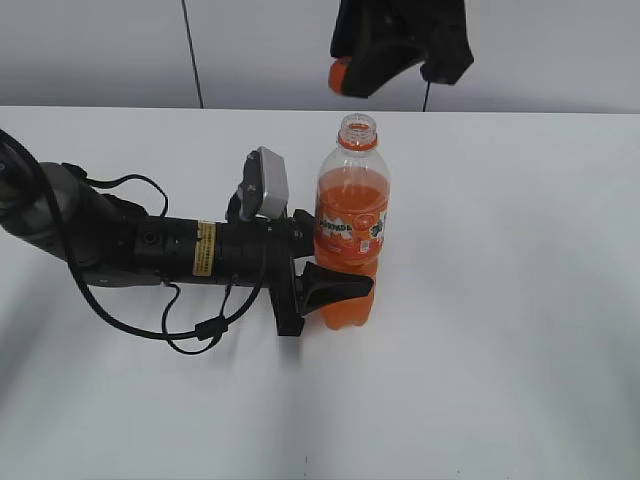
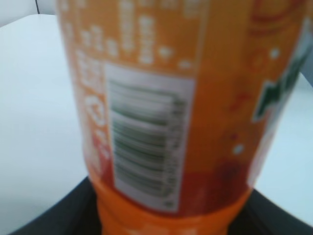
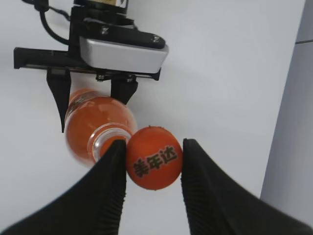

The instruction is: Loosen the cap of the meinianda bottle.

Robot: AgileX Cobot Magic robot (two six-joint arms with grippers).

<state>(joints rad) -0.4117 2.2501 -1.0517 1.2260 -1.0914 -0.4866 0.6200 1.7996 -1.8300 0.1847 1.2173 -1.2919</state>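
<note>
The cap is off the meinianda bottle and is held in the air by the right gripper.

The bottle is tall, clear plastic, nearly filled with orange drink, and stands upright on the smooth white table; its mouth is open, with only the orange neck ring left. The left gripper, black and hard, is held level above the table and clamps the bottle at the glossy label band, one jaw on each side. Above the open mouth, the right gripper's two ribbed black fingers pinch the small round orange cap by its side. The cap top is smooth and has dark characters printed on it.
</note>
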